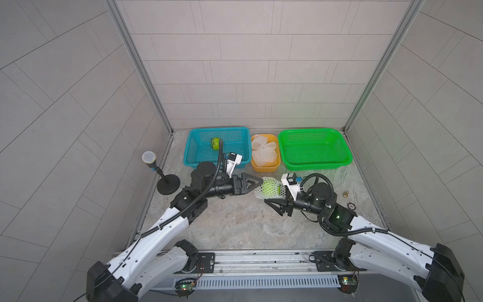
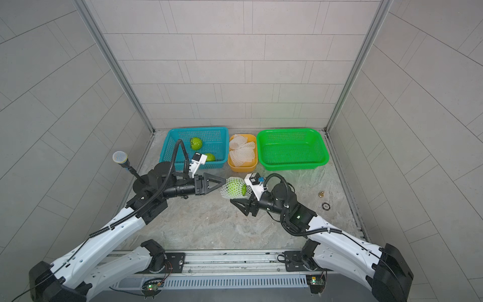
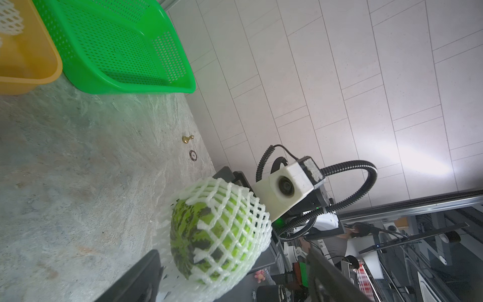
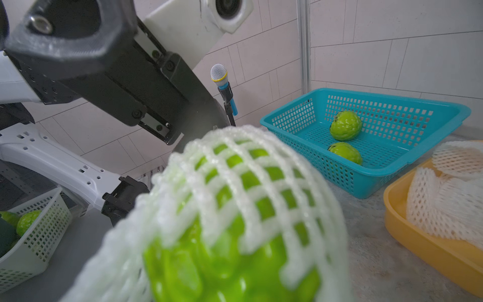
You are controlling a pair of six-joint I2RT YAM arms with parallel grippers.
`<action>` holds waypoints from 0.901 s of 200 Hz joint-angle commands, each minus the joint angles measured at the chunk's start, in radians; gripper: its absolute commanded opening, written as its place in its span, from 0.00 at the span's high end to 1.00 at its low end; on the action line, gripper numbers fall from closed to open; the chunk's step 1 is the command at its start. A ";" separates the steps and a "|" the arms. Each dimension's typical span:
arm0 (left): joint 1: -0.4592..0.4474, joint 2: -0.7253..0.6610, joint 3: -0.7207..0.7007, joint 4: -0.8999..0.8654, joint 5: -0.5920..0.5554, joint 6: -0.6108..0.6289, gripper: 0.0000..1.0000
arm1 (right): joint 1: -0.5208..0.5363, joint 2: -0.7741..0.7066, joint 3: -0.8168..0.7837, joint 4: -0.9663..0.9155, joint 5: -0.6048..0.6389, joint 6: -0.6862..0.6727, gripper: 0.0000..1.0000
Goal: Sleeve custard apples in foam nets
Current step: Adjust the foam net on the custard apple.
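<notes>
Right gripper [image 1: 269, 199] clamps a bright green, bumpy custard apple [image 1: 269, 189], dark-blotched at one end and wrapped in a white diamond-mesh foam net [image 3: 230, 194], near the middle of the table [image 1: 235, 224]. Left gripper [image 1: 257, 181] stands wide open, its tips at the net's loose end, gripping nothing. Two bare fruits [image 2: 196, 143] lie in the blue basket [image 2: 170, 146].

Table [image 1: 235, 230] free in front, custard apple [image 1: 269, 189] at centre, green basket [image 1: 308, 130], blue basket [image 1: 219, 129] behind
</notes>
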 commanded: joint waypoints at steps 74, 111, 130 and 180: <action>-0.062 0.057 0.009 0.005 0.016 0.036 0.12 | 0.002 0.059 0.078 0.005 -0.058 -0.018 0.26; -0.064 0.065 -0.004 0.038 0.022 0.017 0.25 | 0.005 0.063 0.087 0.000 -0.066 -0.023 0.25; -0.064 0.067 -0.012 0.056 0.023 0.007 0.35 | 0.006 0.067 0.093 -0.009 -0.072 -0.025 0.25; -0.064 0.067 -0.017 0.073 0.022 -0.003 0.40 | 0.006 0.058 0.106 -0.021 -0.064 -0.022 0.19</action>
